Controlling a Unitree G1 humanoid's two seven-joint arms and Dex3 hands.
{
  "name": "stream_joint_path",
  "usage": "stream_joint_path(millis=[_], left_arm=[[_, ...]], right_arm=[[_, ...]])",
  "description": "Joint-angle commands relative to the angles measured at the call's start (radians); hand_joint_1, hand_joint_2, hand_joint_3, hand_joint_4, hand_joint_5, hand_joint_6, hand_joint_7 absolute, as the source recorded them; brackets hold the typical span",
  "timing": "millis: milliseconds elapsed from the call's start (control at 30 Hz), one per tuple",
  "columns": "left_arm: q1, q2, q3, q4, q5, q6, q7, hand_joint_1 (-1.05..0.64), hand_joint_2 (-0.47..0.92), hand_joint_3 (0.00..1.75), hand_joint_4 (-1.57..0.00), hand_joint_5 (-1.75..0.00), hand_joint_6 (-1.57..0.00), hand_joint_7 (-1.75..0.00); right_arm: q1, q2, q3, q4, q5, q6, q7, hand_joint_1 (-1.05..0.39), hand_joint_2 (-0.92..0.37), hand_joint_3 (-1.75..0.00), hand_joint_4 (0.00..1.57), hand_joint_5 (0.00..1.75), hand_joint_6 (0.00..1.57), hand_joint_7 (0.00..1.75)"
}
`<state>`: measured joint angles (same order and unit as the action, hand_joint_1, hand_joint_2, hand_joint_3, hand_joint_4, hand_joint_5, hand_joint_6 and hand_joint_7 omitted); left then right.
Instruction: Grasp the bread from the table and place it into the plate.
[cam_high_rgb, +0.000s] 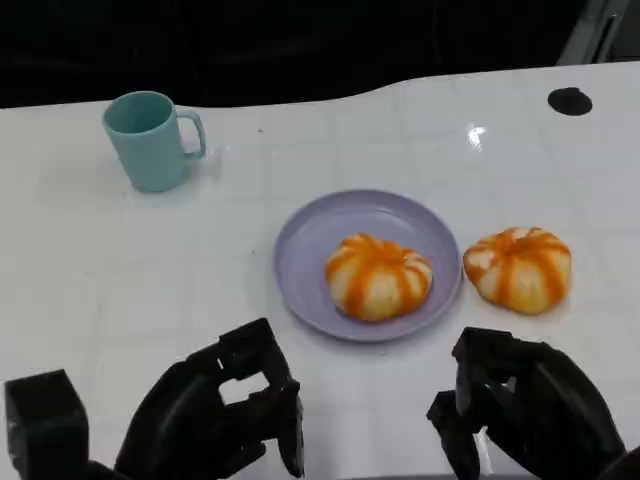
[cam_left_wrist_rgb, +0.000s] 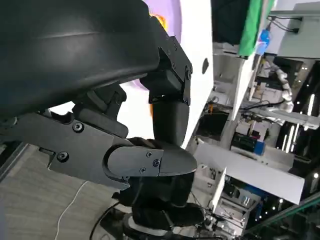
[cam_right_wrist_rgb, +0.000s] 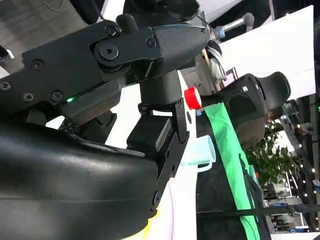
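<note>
No lettering, label, brand mark or number can be read anywhere in the three views. The mug, the plate, the two bread rolls and the white table carry no print, and the black shells of both hands bear only screws. Beyond the fingers in the wrist views, the equipment and green cloth in the background are too small and blurred for any sign on them to be made out.
</note>
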<state>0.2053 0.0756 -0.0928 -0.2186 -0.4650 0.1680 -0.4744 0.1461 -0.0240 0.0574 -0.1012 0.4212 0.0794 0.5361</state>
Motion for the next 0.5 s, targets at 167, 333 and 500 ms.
stream_joint_path(millis=[167,333,500], left_arm=[[-0.039,-0.001,0.024,0.093,-0.013,-0.012,-0.053,-0.58,0.92,0.32,-0.95,-1.75,-0.73,-1.75],[-0.051,-0.001,0.020,0.112,-0.011,-0.006,-0.059,-0.57,0.92,0.31,-0.95,-1.75,-0.74,-1.75],[-0.063,-0.001,0.021,0.138,-0.002,-0.024,-0.076,-0.56,0.92,0.31,-0.95,-1.75,-0.73,-1.75]], right_arm=[[-0.032,-0.001,-0.022,0.047,0.004,-0.043,0.007,-0.96,-0.92,-0.35,1.20,1.65,1.04,1.51],[-0.042,0.001,-0.030,0.066,0.008,-0.051,0.009,-0.96,-0.92,-0.35,1.19,1.68,1.03,1.50],[-0.051,-0.003,-0.033,0.081,0.010,-0.058,0.018,-0.96,-0.92,-0.35,1.18,1.70,1.03,1.52]])
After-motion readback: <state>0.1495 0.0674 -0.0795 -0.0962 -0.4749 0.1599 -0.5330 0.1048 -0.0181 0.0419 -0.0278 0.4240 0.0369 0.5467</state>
